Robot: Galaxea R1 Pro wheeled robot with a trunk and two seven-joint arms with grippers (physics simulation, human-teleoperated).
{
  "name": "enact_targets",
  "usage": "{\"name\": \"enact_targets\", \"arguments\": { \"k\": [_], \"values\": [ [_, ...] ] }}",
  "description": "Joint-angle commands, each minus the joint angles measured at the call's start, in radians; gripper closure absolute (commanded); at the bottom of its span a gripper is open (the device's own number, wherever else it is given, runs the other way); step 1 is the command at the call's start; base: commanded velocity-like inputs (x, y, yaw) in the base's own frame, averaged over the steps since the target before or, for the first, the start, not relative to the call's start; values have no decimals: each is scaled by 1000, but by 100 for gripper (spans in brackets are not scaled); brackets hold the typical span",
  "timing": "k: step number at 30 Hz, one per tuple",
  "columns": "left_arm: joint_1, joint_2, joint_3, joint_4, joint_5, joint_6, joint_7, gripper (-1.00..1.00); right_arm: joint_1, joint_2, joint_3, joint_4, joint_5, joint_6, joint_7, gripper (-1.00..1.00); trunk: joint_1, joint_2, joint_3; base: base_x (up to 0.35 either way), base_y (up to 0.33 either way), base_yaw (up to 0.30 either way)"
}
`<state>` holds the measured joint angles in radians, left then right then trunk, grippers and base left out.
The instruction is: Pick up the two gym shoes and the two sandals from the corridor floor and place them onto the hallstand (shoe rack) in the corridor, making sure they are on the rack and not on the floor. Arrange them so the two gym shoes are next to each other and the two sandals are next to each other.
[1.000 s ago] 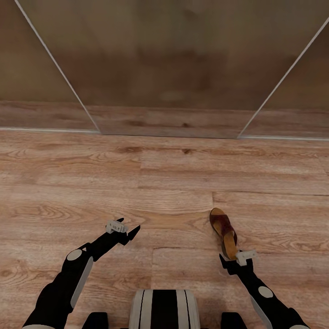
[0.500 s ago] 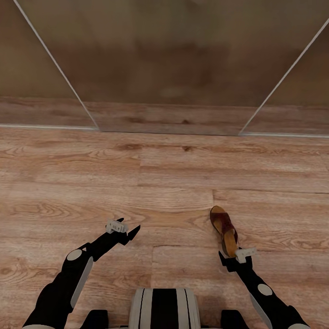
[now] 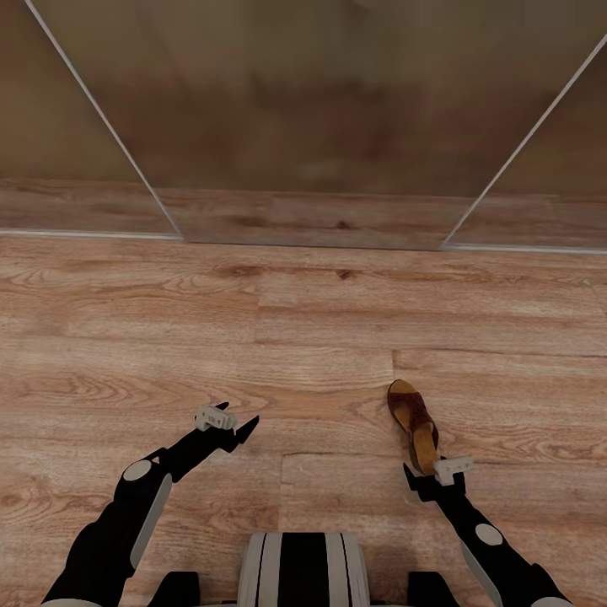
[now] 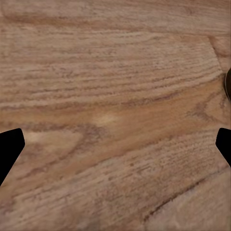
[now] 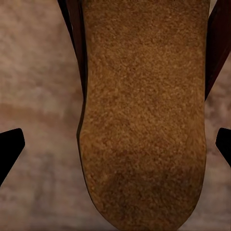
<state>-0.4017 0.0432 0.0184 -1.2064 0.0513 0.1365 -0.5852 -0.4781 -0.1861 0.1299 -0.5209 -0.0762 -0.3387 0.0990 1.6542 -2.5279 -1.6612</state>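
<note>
A sandal (image 3: 412,424) was seen lying flat on the corridor floor (image 3: 303,329), toe end pointing away from the robot and heel end toward it. Its tan insole (image 5: 144,115) was seen close up from the right wrist, with dark straps at both sides. The right gripper (image 3: 432,482) was held just at the heel end, right above the shoe. Its fingers (image 5: 10,147) were spread wide, with one dark tip seen at each edge of the right wrist view, and nothing was pinched yet.

The step in hand was judged to be the grab of this sandal. To do it well, the fingers would have to be brought down on both sides of the heel, so that the sole was caught in the middle and not by one thin strap. A slow close would be best, since a flat shoe could slide on smooth wood. A lift straight up would be needed after that.

The left gripper (image 3: 229,424) was held over bare planks, well apart from the sandal, with its fingers (image 4: 9,149) spread and nothing between them. A glassy wall (image 3: 320,110) was seen ahead.
</note>
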Motion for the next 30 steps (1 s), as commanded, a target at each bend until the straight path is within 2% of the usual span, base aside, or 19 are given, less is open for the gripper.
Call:
{"name": "enact_targets", "arguments": {
  "k": [1, 3, 30],
  "values": [
    [0, 0, 1, -1, 5, 9, -5, -100, -1, -1, 5, 1, -8, -3, 2, -100, 0, 0, -4, 0, 0, 0],
    [0, 0, 1, -1, 5, 9, -5, -100, -1, -1, 5, 1, -8, -3, 2, -100, 1, -1, -12, 0, 0, 0],
    [0, 0, 2, -1, 5, 8, -5, -100, -1, -1, 4, 1, -8, -3, 2, -100, 1, -1, -12, 0, 0, 0]
  ]
}}
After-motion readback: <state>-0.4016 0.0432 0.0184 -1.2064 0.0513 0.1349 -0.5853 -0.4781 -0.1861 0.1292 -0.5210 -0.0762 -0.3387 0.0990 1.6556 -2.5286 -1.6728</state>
